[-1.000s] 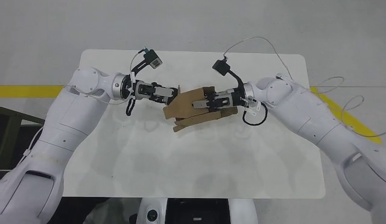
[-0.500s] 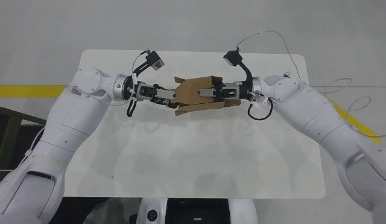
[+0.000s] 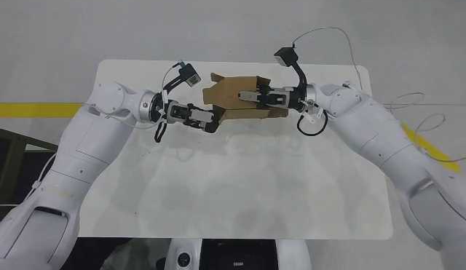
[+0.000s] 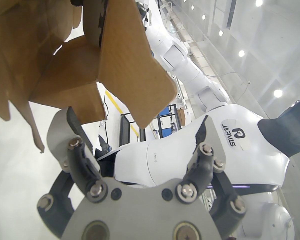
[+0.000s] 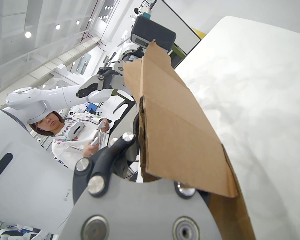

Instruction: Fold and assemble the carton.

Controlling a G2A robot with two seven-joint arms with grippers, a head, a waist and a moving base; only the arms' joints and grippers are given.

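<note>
Left claw spread wide, gripping nothing. Brown carton hangs just ahead, flaps splayed, hollow inside showing. One finger sits at a flap's edge, possibly touching.

Brown cardboard carton, half-opened, end flaps splayed; up off the table

— What is carrying everything?
— A white table, oblong with rounded corners. Its long sides run left to right.
— And its top?
— Smooth, plain white.
— Does the carton lie on it?
— No. It is held up off the top, over the far middle.
— What does the table stand on?
— A pale grey floor. A yellow line on it meets the table's left edge and shows again past the right edge.
</note>
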